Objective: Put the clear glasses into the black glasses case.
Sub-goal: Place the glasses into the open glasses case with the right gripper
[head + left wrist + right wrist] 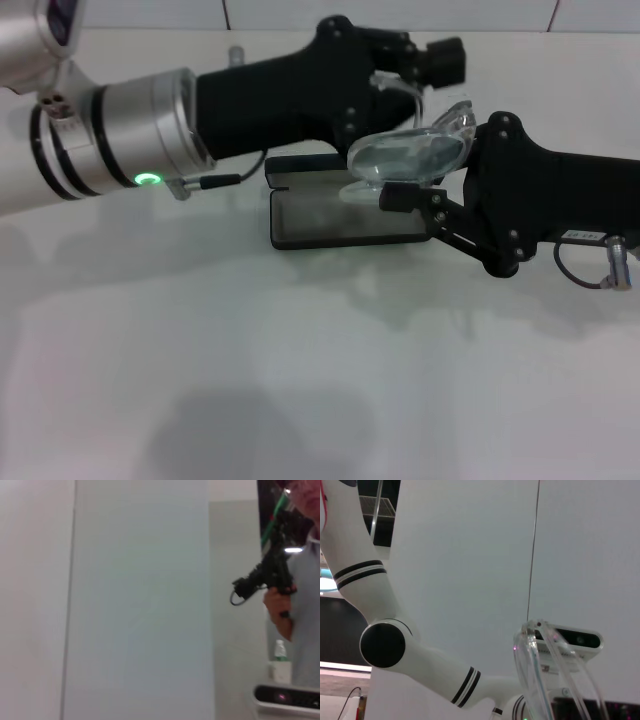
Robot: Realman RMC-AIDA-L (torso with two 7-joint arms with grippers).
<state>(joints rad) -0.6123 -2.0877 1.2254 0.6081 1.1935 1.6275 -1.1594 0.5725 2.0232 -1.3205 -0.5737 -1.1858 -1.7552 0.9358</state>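
Observation:
The black glasses case [340, 215] lies open on the white table, grey lining up, with its lid [300, 168] toward the back. High above its right end hover the clear glasses [415, 150], tilted, with one thin arm curving up toward my left gripper [430, 62]. My right gripper [412, 182] comes in from the right and is shut on the lens edge. In the right wrist view the clear curved arms of the glasses [540, 680] stand close to the camera. The left wrist view shows neither glasses nor case.
The white table [300, 380] stretches bare in front of the case. My left arm's black forearm [280, 95] spans the space behind the case. A person [295, 580] holding a black device stands beyond, beside a bottle [280, 652].

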